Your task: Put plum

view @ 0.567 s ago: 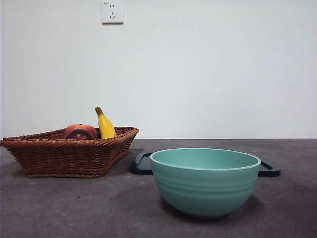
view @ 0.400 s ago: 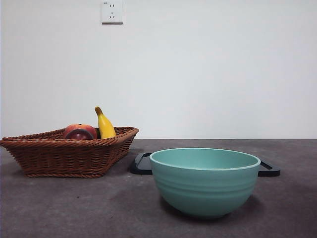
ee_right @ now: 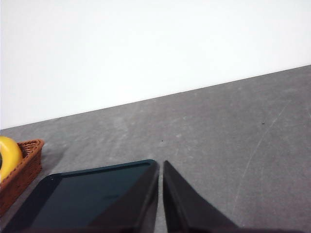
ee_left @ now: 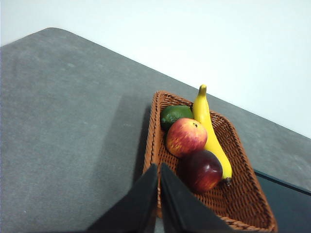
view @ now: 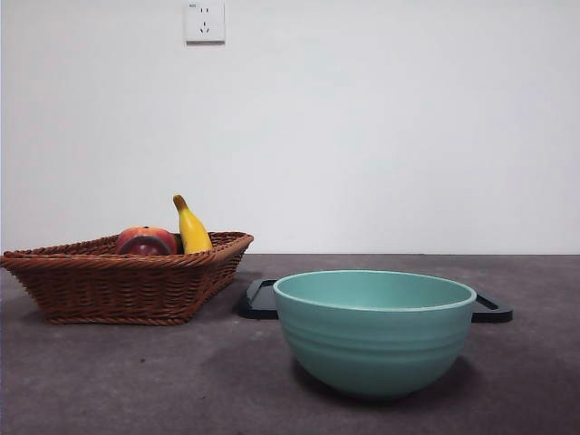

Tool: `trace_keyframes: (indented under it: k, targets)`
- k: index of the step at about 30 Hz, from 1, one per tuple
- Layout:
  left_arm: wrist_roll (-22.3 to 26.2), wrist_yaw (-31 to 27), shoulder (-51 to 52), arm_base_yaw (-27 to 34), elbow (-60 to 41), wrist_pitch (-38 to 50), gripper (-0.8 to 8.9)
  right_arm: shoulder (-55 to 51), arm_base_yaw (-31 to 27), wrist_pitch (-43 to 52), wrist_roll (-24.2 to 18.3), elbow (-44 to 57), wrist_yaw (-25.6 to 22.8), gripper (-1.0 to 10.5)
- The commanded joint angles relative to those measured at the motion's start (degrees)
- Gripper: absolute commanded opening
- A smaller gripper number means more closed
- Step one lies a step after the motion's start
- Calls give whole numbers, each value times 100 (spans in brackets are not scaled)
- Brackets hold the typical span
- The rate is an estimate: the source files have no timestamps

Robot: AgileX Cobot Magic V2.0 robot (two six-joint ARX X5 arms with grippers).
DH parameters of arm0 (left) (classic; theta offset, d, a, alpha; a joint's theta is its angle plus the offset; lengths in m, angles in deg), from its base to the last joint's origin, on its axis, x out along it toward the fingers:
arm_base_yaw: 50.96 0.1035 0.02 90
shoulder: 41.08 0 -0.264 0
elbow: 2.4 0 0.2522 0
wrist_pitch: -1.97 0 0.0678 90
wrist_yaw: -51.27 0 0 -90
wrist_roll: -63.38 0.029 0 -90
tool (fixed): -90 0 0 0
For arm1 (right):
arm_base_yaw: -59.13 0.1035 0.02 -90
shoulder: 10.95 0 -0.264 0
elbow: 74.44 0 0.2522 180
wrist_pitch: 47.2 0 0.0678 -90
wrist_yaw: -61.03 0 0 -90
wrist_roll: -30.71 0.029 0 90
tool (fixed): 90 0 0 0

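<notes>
The plum (ee_left: pixel 202 170) is dark maroon and lies in the brown wicker basket (ee_left: pixel 243 204) beside a red-orange apple (ee_left: pixel 185 137), a yellow banana (ee_left: pixel 210 131) and a green fruit (ee_left: pixel 175 115). In the front view the basket (view: pixel 127 281) stands at the left with the apple (view: pixel 145 241) and banana (view: pixel 191 227) showing; the plum shows there too. My left gripper (ee_left: pixel 159 167) is shut and empty, in the air short of the basket. My right gripper (ee_right: pixel 161 165) is shut and empty in the air short of the dark tray (ee_right: pixel 92 194). Neither arm shows in the front view.
A teal bowl (view: pixel 374 331) stands at the front centre-right. A black tray (view: pixel 263 299) lies behind it, sticking out on both sides. A white wall with a socket (view: pixel 206 22) closes the back of the grey table.
</notes>
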Motion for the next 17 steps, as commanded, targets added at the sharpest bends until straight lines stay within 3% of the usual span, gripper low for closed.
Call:
trace_keyframes:
  k: [1,11,17]
  targets:
    - [70,68,-273,11,485,-162,9,236,-7,-238,57,-474,63,5]
    - [1117,1121,-1727,4,2090,-1130,9,1681,-7,-1517,-688,-2260,1150,5]
    - [1633,2083,-2546,-11,2911,-1829,9,2691,26,-2503,-1080,-3318,2037,5]
